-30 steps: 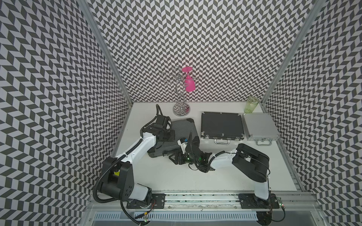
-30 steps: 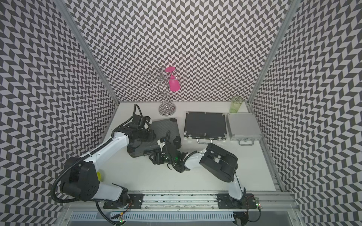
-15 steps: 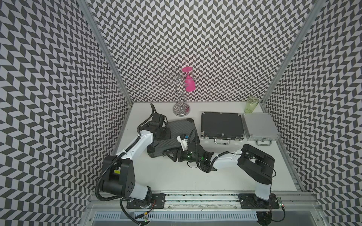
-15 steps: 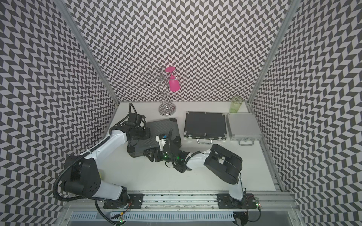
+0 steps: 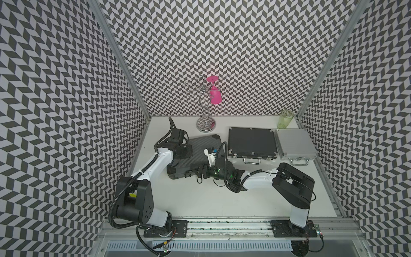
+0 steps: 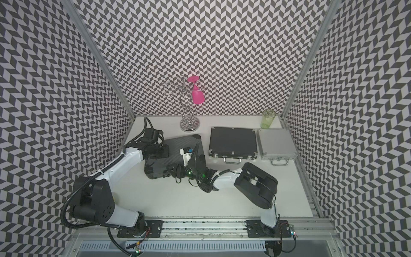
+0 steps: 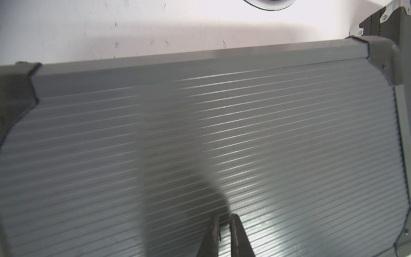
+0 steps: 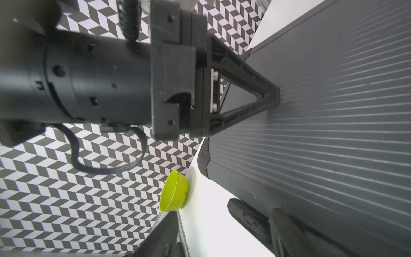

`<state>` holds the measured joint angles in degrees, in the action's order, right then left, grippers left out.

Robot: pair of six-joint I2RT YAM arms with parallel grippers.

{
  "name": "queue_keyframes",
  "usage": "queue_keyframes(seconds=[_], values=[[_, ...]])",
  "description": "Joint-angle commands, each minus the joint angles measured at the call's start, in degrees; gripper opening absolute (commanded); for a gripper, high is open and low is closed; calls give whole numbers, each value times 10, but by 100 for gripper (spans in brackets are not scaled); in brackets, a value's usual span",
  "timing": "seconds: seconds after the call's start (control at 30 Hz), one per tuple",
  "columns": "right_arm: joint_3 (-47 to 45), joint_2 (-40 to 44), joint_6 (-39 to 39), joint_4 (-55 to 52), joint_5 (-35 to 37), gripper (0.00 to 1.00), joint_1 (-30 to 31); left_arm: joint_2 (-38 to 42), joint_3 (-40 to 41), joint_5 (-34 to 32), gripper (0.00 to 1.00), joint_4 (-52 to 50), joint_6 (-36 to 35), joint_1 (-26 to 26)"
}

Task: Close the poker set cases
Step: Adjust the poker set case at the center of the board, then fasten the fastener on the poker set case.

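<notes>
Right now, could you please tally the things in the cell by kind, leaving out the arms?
Cases: 3 (grey case, black case, silver case)
Glasses: 2 (pink glass, green glass)
Stand: 1
Bowl: 1
Total: 7

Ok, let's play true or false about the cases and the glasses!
1. The black case is shut. True.
2. The pink glass stands upright. False: it hangs upside down on the wire rack.
3. The silver case lies between the other two. False: the black case is in the middle.
4. The left gripper touches the grey case. True.
5. A green glass stands behind the silver case. True.
</notes>
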<state>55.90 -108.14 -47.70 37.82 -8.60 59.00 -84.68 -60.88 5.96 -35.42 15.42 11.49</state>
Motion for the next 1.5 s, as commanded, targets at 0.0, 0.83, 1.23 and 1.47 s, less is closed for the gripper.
queue_keyframes(seconds=[0.0, 0.83, 1.23, 1.47], values=[[-24, 8, 0, -16, 2, 67, 2, -11, 12, -5, 11, -30, -5, 4], [-66, 101, 24, -97, -10, 68, 39, -22, -5, -5, 7, -30, -5, 8], [-99, 35, 60, -44, 63, 78, 48, -13, 3, -7, 8, -29, -8, 8], [-80, -11, 66, -29, 72, 81, 49, -14, 8, -1, 8, -22, -6, 8]])
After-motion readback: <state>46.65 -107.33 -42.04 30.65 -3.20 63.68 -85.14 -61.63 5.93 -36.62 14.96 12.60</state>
